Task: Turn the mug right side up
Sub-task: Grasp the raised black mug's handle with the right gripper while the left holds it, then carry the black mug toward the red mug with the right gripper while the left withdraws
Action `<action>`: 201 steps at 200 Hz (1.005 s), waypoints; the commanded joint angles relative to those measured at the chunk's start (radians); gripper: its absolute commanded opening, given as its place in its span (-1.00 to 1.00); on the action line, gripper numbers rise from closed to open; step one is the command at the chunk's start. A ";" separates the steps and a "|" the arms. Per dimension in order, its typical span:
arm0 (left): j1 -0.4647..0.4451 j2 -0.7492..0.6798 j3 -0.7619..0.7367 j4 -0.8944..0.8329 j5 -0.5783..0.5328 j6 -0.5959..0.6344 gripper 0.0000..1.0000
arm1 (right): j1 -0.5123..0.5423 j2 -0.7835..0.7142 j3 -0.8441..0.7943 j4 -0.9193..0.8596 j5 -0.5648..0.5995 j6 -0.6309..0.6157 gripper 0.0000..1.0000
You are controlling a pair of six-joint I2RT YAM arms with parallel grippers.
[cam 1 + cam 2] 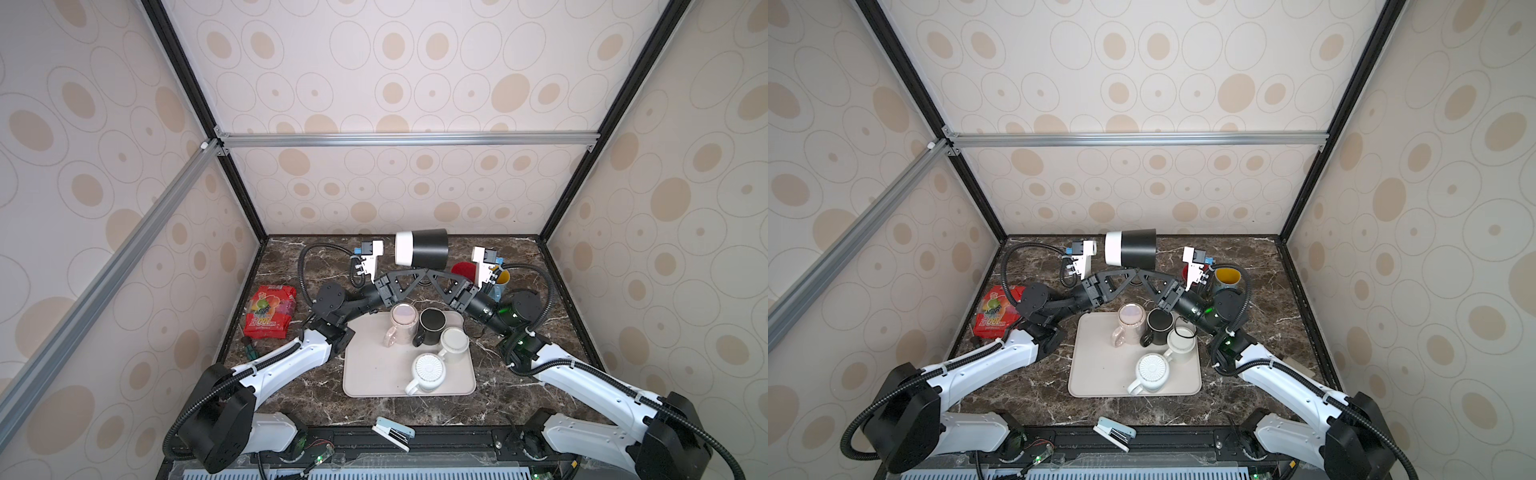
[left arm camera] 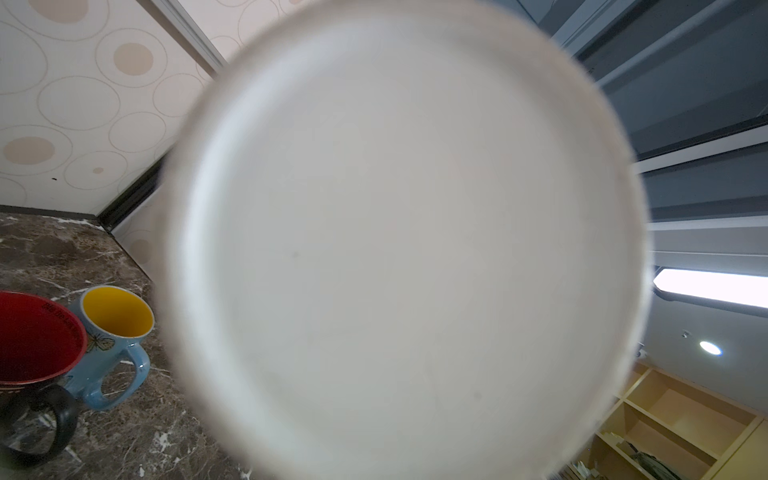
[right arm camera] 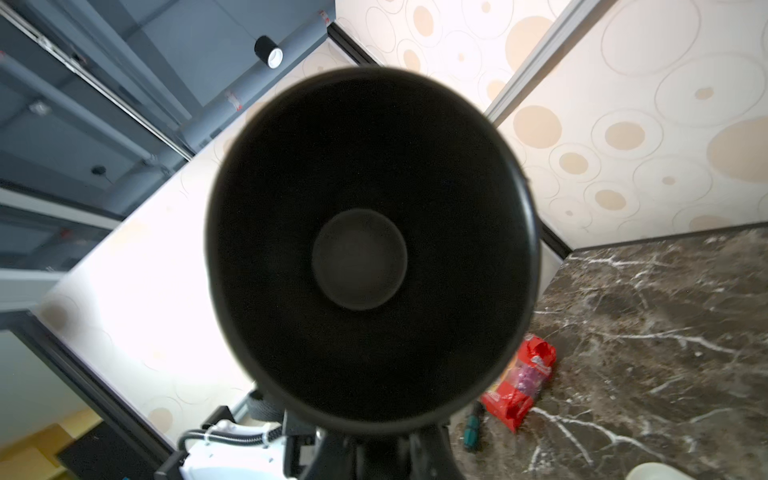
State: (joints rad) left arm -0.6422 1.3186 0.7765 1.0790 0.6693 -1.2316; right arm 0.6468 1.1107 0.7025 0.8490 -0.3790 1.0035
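The mug [image 1: 422,249] [image 1: 1130,248] has a black body and a white base. It hangs on its side above the back of the table, base to the left and mouth to the right. My left gripper [image 1: 420,273] [image 1: 1133,273] and right gripper [image 1: 432,273] [image 1: 1143,274] meet tip to tip just under it, both shut on the mug from below. The left wrist view is filled by the mug's blurred white base [image 2: 395,249], which hides the jaws. The right wrist view looks into the mug's black mouth [image 3: 365,257], with the right gripper [image 3: 382,457] dark beneath the rim.
A beige tray [image 1: 374,374] holds a pink mug [image 1: 402,322], a black mug [image 1: 432,326] and two white mugs [image 1: 454,340] [image 1: 428,372]. A red-lined mug [image 2: 37,332] and a blue mug [image 2: 116,328] stand back right. A red snack bag [image 1: 270,311] lies left, a stapler [image 1: 392,432] in front.
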 commanded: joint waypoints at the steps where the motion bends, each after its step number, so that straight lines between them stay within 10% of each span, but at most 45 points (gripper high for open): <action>1: -0.024 -0.006 -0.003 0.096 0.074 -0.025 -1.00 | -0.009 0.005 0.055 0.051 0.027 -0.024 -0.93; 30: -0.018 -0.014 0.001 0.036 0.057 0.014 -1.00 | -0.010 0.006 0.070 0.025 0.032 -0.024 -1.00; 52: 0.000 -0.053 0.024 -0.133 0.021 0.103 0.99 | -0.017 -0.006 0.079 -0.008 0.047 -0.043 -1.00; 125: 0.080 -0.322 0.092 -1.010 -0.560 0.654 1.00 | -0.048 -0.018 0.288 -0.560 0.178 -0.240 -1.00; 201: 0.170 -0.316 0.046 -1.127 -0.487 0.713 1.00 | -0.047 0.308 0.785 -1.340 0.500 -0.517 -1.00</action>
State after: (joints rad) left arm -0.4747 1.0229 0.8501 -0.0422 0.1505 -0.5659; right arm 0.6025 1.3373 1.3998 -0.2817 -0.0402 0.6041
